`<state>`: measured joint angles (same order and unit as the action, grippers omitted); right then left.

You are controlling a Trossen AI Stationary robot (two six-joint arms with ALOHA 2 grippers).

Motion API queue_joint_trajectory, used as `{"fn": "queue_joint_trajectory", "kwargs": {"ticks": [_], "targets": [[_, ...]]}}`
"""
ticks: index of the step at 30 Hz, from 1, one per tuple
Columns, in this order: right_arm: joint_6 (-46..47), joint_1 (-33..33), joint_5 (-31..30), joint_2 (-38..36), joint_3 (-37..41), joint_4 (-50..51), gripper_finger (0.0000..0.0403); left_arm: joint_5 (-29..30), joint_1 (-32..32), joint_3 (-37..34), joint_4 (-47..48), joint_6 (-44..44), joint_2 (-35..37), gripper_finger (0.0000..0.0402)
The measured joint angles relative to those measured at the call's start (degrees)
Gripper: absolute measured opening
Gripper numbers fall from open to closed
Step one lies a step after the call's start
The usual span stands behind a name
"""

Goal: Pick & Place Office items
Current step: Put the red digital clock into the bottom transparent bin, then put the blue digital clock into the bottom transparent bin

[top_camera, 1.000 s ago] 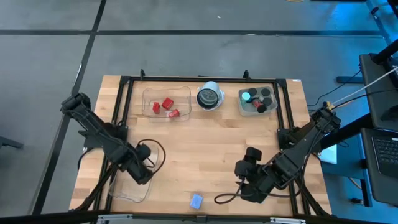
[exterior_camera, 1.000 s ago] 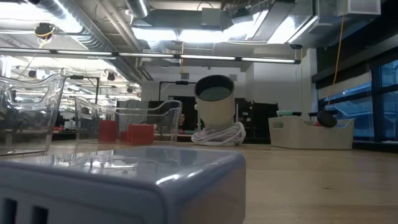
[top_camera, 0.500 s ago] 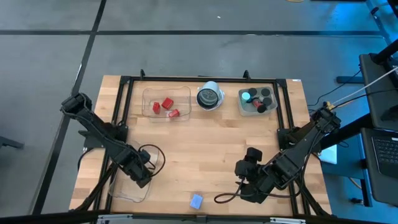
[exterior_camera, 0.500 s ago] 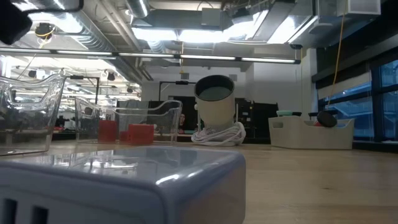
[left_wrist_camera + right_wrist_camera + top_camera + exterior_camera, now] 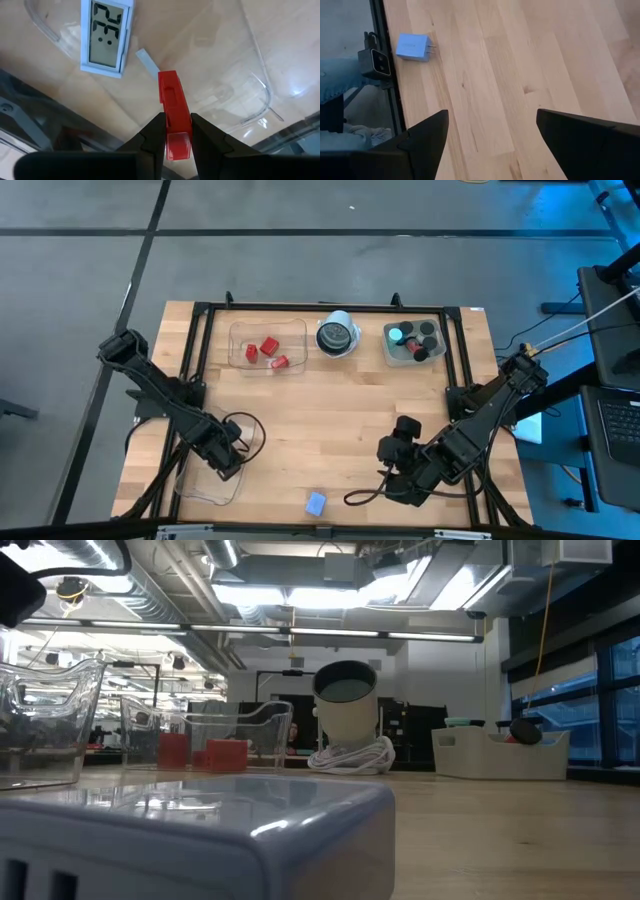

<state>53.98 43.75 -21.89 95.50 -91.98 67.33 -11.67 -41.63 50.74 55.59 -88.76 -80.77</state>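
Note:
My left gripper [image 5: 227, 463] [image 5: 177, 118] hangs over the clear tray [image 5: 203, 482] at the table's near left and is shut on a red block [image 5: 173, 102]. In that tray lie a pale-blue rectangle with a digit display [image 5: 107, 37] and a small pale strip [image 5: 147, 63]. My right gripper [image 5: 397, 478] [image 5: 491, 114] is open above bare table at the near right. A pale-blue plug piece [image 5: 316, 503] [image 5: 413, 47] lies flat near the near edge. Red blocks [image 5: 270, 350] sit in the far clear tray. Black cylinders and a teal cap [image 5: 413, 340] sit in the far white tray. My left gripper pinches the red block between its two fingers, at the block's end nearest the wrist [image 5: 178, 142]. The fingers come from above, pointing down, and lie along the block's two long sides. The block sticks out past the fingertips and hangs above the tray floor.
A round white-rimmed object [image 5: 337, 336] [image 5: 347, 710] stands between the two far trays, with a coil of white cord at its foot. A black frame rail [image 5: 320, 308] borders the table. A small camera [image 5: 377, 61] sits at the near edge. A person's leg [image 5: 335, 75] shows beyond that edge.
My left gripper has shifted slightly toward the table's near left corner, farther over the clear tray, still shut on the red block. A dark part of that arm has come into the low view's top left corner.

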Motion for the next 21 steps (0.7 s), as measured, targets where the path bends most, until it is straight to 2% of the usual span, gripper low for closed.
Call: {"fn": "queue_joint_trajectory", "kwargs": {"ticks": [8, 21], "targets": [[-0.02, 0.01, -0.16, 0.0, 0.0, 0.0, 0.0306, 0.84, -0.02, 0.0, 0.02, 1.52, 0.0, 0.0078], [-0.31, 0.02, 0.26, 0.0, 0.0, 0.0, 0.0306, 1.58, 0.01, 0.0, 0.07, 1.52, 0.0, 0.011]]}}
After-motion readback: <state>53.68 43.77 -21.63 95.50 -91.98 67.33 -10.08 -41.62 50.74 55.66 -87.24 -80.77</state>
